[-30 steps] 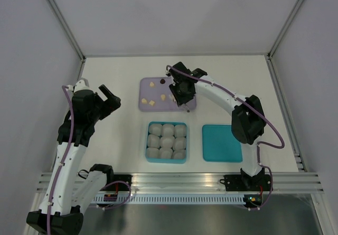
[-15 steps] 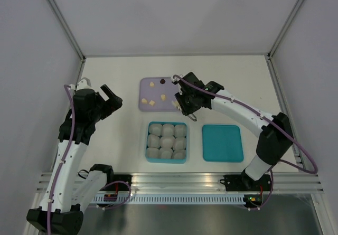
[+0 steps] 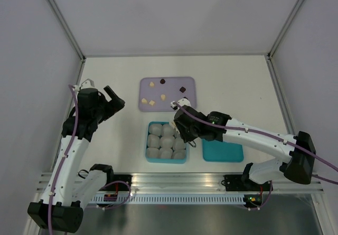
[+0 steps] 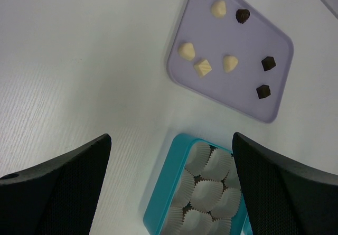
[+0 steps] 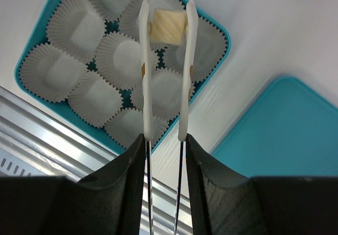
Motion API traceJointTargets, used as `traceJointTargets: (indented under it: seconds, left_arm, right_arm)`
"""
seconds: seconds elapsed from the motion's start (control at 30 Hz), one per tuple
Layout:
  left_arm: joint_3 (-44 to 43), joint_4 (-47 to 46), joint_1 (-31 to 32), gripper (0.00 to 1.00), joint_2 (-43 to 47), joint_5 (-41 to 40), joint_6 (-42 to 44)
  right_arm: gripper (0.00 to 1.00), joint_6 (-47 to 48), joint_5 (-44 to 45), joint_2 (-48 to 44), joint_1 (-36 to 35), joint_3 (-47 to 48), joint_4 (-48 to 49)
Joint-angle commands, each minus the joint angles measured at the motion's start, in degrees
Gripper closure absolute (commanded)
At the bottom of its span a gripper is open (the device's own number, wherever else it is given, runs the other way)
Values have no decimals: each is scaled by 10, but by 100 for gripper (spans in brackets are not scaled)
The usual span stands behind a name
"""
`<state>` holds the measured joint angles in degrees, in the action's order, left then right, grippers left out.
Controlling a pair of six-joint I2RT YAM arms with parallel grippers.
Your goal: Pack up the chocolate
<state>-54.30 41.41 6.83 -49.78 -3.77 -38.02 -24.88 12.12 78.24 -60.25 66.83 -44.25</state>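
The chocolate lies as several small cream-white pieces (image 4: 186, 50) and dark pieces (image 4: 268, 63) on the flat lavender tray (image 3: 187, 103), which also shows in the left wrist view (image 4: 182, 74). My right gripper (image 5: 167, 18) is shut on one cream-white chocolate (image 5: 168, 28) between its thin white tips. It holds the piece above the paper cups at the far right corner of the teal box (image 5: 224, 34). In the top view the right gripper (image 3: 181, 131) hangs over the box (image 3: 148, 140). My left gripper (image 3: 111, 102) is open and empty, left of the tray (image 4: 170, 140).
The teal box holds several white paper cups (image 5: 71, 26), all looking empty. A teal lid (image 3: 227, 150) lies to the right of the box, also in the right wrist view (image 5: 285, 129). A metal rail (image 3: 174, 179) runs along the near table edge.
My right arm has swung from the lavender tray back toward the near side, carrying the cream piece over the teal box. The left arm has shifted slightly.
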Motion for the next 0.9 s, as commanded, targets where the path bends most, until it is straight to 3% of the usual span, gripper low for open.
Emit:
traceJointTargets:
  seconds: [0.0,0.5,0.87]
  left_arm:
    - [5,-18,0,0,-1,21,-19]
    - [10,-18,6,0,-1,53,-30]
    - [14,-19,24,0,3,48,-33]
  right_arm:
    - [96,-98,83,-6,-29,-5,0]
    - [96,-334,183,120,-96,69,-70]
    - [96,-369,197,156,-105,92,-92]
